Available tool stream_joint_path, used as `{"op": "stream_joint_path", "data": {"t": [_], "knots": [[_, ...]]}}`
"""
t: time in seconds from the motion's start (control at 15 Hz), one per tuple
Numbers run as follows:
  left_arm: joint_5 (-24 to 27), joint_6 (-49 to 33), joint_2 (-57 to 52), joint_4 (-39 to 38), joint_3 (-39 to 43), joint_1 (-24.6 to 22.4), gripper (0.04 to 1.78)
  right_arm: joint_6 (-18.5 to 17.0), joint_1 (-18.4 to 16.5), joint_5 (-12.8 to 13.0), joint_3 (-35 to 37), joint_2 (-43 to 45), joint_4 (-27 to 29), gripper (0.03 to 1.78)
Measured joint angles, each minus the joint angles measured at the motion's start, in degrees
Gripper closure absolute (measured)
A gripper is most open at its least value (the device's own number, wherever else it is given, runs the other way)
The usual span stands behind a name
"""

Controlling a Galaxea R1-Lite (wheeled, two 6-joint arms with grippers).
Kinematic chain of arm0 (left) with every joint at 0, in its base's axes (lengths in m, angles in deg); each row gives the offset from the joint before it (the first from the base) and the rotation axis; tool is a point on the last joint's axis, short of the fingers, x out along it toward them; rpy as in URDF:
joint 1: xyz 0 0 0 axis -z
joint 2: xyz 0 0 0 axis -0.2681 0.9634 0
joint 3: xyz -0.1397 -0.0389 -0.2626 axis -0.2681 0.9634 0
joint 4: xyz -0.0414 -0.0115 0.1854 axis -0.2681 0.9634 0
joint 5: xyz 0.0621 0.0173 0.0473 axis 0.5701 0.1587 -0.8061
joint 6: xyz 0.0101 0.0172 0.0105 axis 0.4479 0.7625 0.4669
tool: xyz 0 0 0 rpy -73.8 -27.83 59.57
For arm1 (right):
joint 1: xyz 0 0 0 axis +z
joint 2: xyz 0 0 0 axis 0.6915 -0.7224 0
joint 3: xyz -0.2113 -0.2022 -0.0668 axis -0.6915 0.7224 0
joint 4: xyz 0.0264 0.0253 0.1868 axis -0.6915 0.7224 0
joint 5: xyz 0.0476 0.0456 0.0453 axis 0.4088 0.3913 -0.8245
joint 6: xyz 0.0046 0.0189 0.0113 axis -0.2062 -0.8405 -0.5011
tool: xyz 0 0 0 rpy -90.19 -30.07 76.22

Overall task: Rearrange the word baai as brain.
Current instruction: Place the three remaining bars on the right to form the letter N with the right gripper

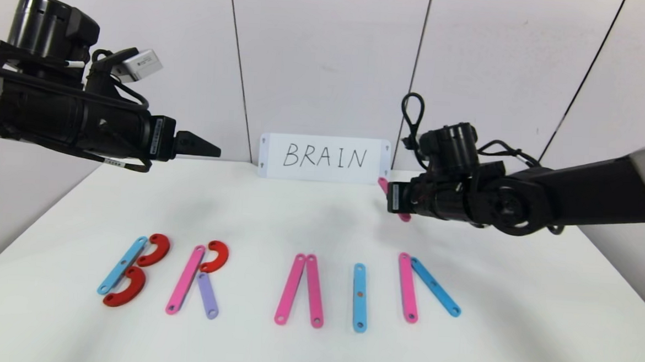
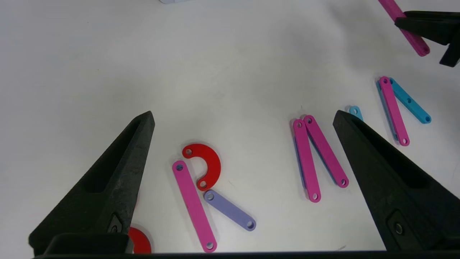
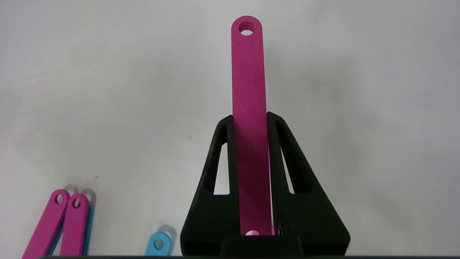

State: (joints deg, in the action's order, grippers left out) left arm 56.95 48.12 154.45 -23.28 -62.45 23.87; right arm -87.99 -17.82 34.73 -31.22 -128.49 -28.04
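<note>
Five letter shapes lie in a row on the white table (image 1: 320,225). B (image 1: 130,270) is a blue strip with two red curves. R (image 1: 196,279) is a pink strip, a red curve and a purple strip. A (image 1: 301,290) is two pink strips. I (image 1: 359,297) is one blue strip. At the right end lie a pink strip (image 1: 407,287) and a slanted blue strip (image 1: 435,287). My right gripper (image 1: 390,198) is shut on a loose pink strip (image 3: 248,72) and holds it above the table, behind that pair. My left gripper (image 1: 213,152) is open and empty, raised at the back left.
A white card with handwritten BRAIN (image 1: 325,158) stands against the back wall. In the left wrist view the R (image 2: 201,190) and the A (image 2: 318,158) lie below the open fingers (image 2: 118,172). Bare table lies between the card and the letters.
</note>
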Motion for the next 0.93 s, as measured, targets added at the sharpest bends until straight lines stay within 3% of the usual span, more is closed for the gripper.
{"op": "stream_joint_path", "data": {"t": [0.13,0.27,0.93], "knots": [[0.0,0.0,-0.1,0.0,0.1,0.0,0.08,-1.6,-1.0,3.3,5.3,3.2,-0.1,1.54],[0.0,0.0,-0.2,0.0,0.1,0.2,0.08,-2.9,-1.9,4.9,10.2,5.4,-0.4,1.54],[0.0,0.0,-0.7,0.0,0.4,0.7,0.08,-3.9,-4.7,4.9,32.7,10.1,-15.1,1.54]]}}
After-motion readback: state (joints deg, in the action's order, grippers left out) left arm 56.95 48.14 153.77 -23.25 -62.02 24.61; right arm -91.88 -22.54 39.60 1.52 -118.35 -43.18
